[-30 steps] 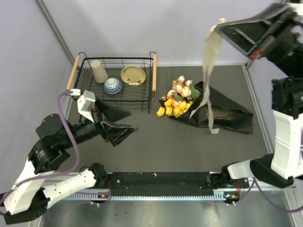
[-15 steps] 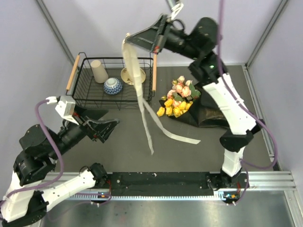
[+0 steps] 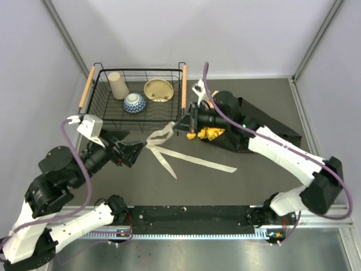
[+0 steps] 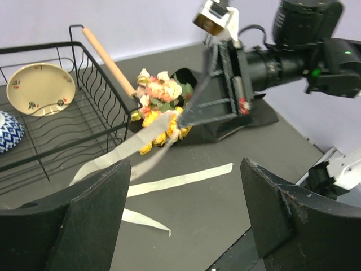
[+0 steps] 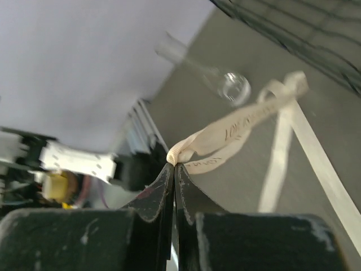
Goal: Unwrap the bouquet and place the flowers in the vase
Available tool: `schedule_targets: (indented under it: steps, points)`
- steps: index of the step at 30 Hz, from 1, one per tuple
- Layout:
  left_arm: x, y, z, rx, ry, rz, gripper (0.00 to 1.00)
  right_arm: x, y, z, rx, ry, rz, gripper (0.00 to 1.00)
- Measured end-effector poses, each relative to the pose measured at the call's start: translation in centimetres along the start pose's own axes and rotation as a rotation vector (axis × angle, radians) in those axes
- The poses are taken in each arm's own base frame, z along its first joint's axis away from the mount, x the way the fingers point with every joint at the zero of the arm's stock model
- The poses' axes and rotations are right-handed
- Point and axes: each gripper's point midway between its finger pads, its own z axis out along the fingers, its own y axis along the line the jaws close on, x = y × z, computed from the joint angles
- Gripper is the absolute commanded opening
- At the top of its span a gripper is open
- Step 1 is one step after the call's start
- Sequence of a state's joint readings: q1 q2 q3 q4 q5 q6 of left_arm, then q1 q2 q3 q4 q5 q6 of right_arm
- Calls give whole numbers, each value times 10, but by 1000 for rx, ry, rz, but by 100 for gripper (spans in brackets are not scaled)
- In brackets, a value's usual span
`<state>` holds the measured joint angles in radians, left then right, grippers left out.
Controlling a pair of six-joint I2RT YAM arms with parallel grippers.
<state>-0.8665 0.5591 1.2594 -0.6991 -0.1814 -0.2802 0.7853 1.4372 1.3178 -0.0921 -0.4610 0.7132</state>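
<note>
Your bouquet [image 3: 265,121] lies on its side right of the basket [image 3: 141,70], black paper not yet opened. The ribbon [image 3: 194,160] trails loose, so the tie is off. Your right gripper [image 5: 174,165] pinches its middle, probably to drop it aside; the left gripper [image 3: 137,150] gapes empty nearby. The vase [image 5: 234,87] shows blurred beyond

Even, diffuse light keeps all views bright; shadows on the dark table [image 3: 254,192] are faint. In the right wrist view the cream ribbon [image 5: 242,121] is fairly crisp; the glass vase [image 5: 232,87] behind it is blurred (the background too).
</note>
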Motion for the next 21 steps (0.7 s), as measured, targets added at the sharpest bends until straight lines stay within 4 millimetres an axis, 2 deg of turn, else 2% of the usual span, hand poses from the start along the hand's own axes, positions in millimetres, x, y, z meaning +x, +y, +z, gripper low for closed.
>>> schedule_targets:
  steps: [3,6,9,12,14,16,18,21]
  points:
    - [13,1,13,-11,44,16,84,35,-25,-27,87,50,-43,0]
    - [22,1,21,-11,71,26,84,45,-33,-44,133,60,-113,0]
    - [24,1,21,-8,73,26,85,51,-27,-48,134,81,-177,0]
    - [17,1,13,2,40,20,88,65,-4,-36,87,131,-217,0]
    - [8,1,1,14,-3,13,88,69,20,-18,24,142,-231,0]
    - [1,0,-9,24,-38,6,88,75,30,-3,-14,138,-203,0]
    - [-3,0,-15,33,-58,2,88,83,27,9,-22,120,-161,0]
    - [-1,-4,-16,57,-52,-2,89,104,-6,21,56,126,-78,0]
